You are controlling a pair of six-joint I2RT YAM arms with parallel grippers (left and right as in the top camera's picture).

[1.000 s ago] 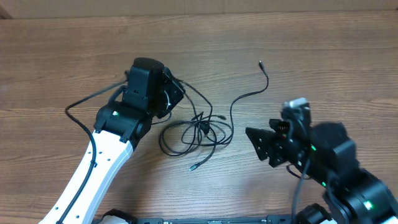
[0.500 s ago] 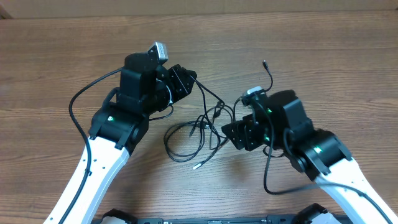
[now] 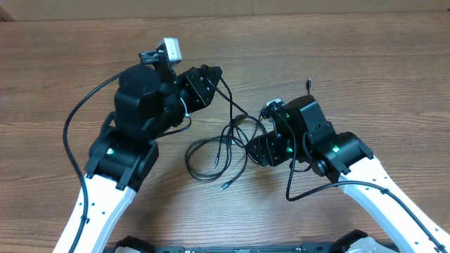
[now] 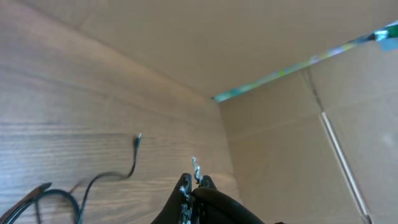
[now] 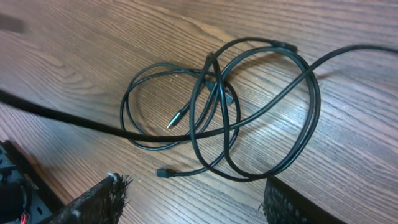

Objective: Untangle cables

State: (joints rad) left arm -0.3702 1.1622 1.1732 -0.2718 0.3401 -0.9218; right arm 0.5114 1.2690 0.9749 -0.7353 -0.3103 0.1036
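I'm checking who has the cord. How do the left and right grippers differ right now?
The left gripper is shut on a cable partway along its length; the right gripper is open and holds nothing. The left gripper is tilted up off the table, with a strand running up to it; the right gripper points down over the looped cables. Both are black and sit close to the loops.

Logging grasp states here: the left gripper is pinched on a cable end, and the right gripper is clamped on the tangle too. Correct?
Not quite. The right gripper is open, its fingers spread apart above the cables and gripping nothing, as the right wrist view shows. The left gripper is pinched on a cable, but partway along it, not at an end.
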